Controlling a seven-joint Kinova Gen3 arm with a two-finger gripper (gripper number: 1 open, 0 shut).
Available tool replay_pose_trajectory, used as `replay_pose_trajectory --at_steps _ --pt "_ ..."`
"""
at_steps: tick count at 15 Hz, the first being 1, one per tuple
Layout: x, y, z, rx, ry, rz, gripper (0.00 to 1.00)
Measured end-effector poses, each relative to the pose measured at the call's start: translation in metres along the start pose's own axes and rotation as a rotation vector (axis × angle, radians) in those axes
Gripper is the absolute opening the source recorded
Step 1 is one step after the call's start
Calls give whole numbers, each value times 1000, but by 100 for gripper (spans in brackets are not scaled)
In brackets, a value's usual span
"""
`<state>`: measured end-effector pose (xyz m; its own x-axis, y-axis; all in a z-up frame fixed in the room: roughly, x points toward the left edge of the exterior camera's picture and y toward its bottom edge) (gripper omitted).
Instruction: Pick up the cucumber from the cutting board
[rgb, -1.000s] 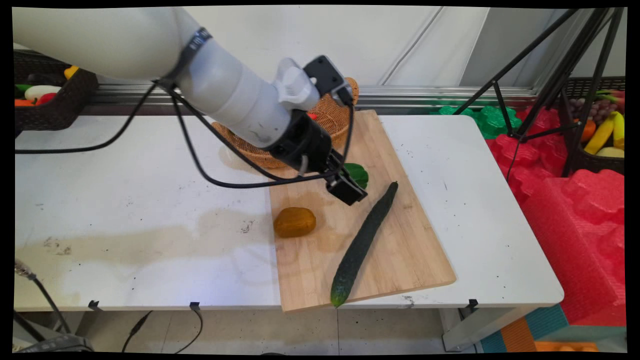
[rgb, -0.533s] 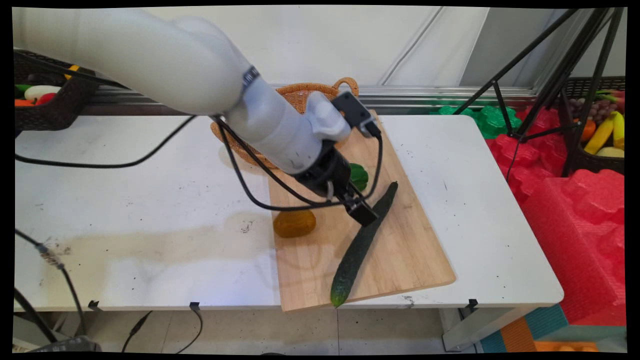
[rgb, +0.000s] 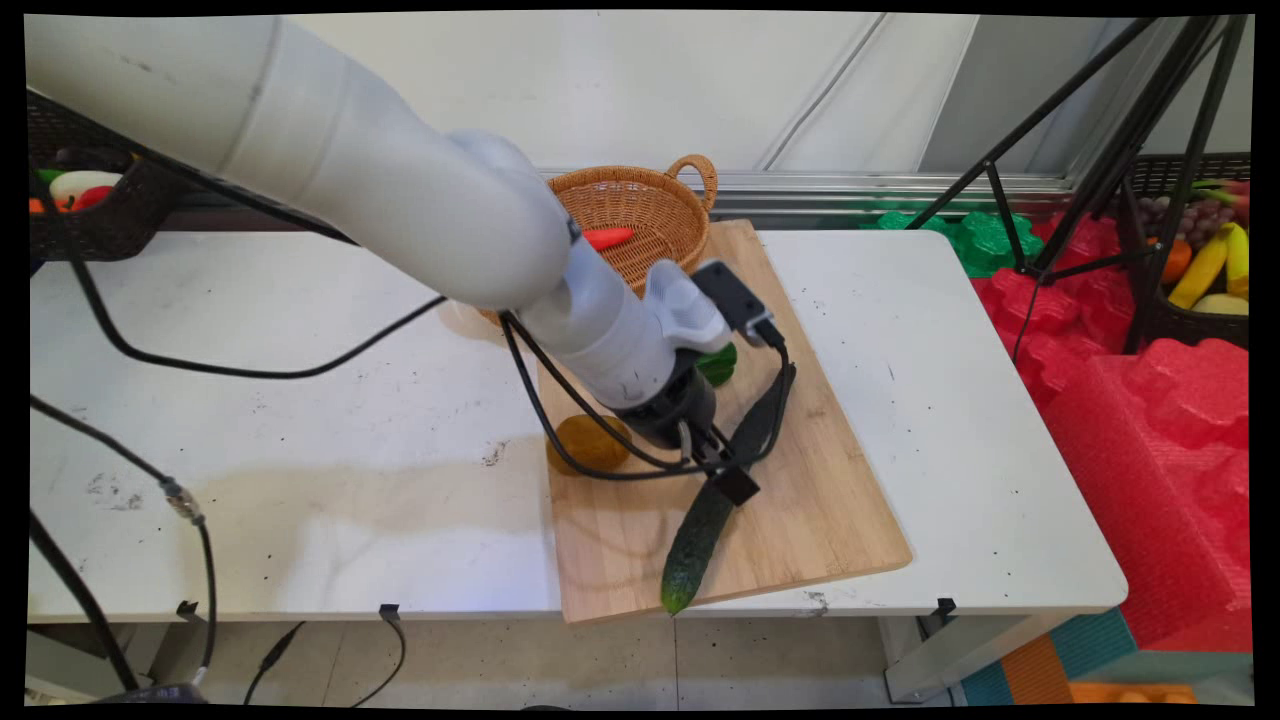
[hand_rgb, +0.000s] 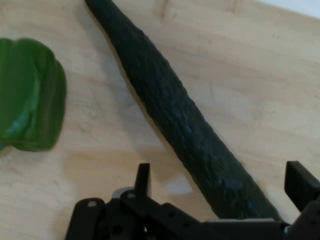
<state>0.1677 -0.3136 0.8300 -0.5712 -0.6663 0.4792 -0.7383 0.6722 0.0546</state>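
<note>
Both fingers of the spread pincer (hand_rgb: 220, 187) straddle the cucumber (hand_rgb: 185, 130) on the cutting board (rgb: 800, 500).

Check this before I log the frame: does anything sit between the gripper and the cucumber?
Nothing visible does. The open gripper straddles the cucumber on the cutting board; the green pepper lies off to one side.

The cucumber (rgb: 722, 478) is dark green with a bumpy, mottled skin. The pepper (hand_rgb: 27, 95) is glossy bright green. The cutting board (rgb: 800, 500) is pale wood with fine grain. The potato (rgb: 585, 440) is ochre brown. The basket (rgb: 650, 205) is woven tan wicker. The worktop (rgb: 300, 400) is white, stained brownish. The end effector (rgb: 725, 478) is black.
</note>
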Motion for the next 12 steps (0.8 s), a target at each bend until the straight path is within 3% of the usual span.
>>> replay_pose_trajectory --at_steps 11,12 --pt "-13 19 39 19 -53 -15 100" --pt "-15 20 41 21 -54 -17 0"
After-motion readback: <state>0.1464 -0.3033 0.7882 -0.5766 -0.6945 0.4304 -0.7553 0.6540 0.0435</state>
